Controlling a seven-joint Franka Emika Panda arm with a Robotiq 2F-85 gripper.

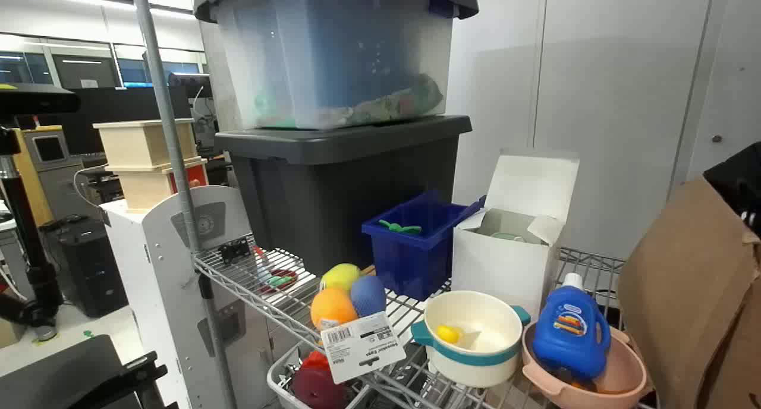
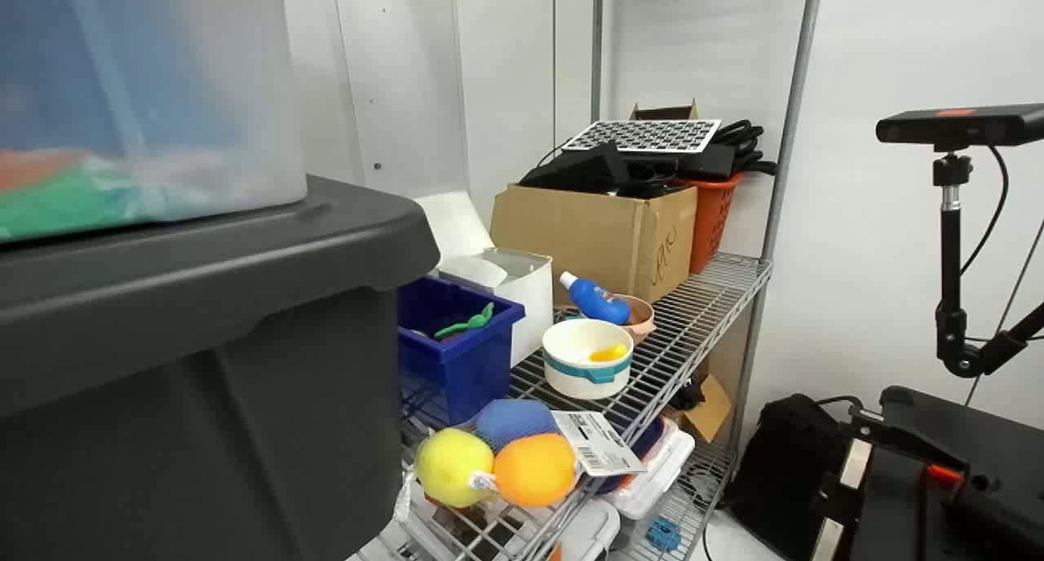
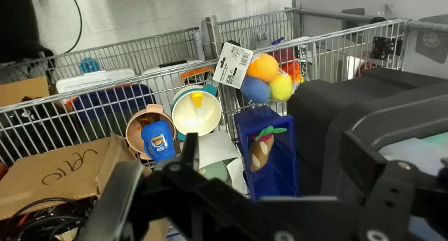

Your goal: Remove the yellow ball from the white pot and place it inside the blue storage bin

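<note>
Inside the white pot (image 1: pixel 472 368), a cream bowl with a teal band and handles, lies the small yellow ball (image 1: pixel 447 334); both also show in an exterior view, pot (image 2: pixel 586 386) and ball (image 2: pixel 608 354), where the ball looks elongated against the inner wall. The blue storage bin (image 1: pixel 410 272) stands near the pot on the wire shelf. From above, the wrist view shows a bread-like toy (image 3: pixel 260 153) with red and green pieces in that bin. My gripper (image 3: pixel 278 157) appears only there, fingers wide apart with nothing between them, above the bin and apart from the ball.
A white open box (image 1: pixel 502 266) stands beside the bin, a dark grey tote (image 1: pixel 345 201) at its other side with a translucent tote (image 1: pixel 333 58) on top. A pink bowl (image 1: pixel 585 391) holding a blue bottle (image 1: pixel 572 332), netted balls (image 2: pixel 534 470) and a cardboard box (image 2: pixel 571 227) share the shelf.
</note>
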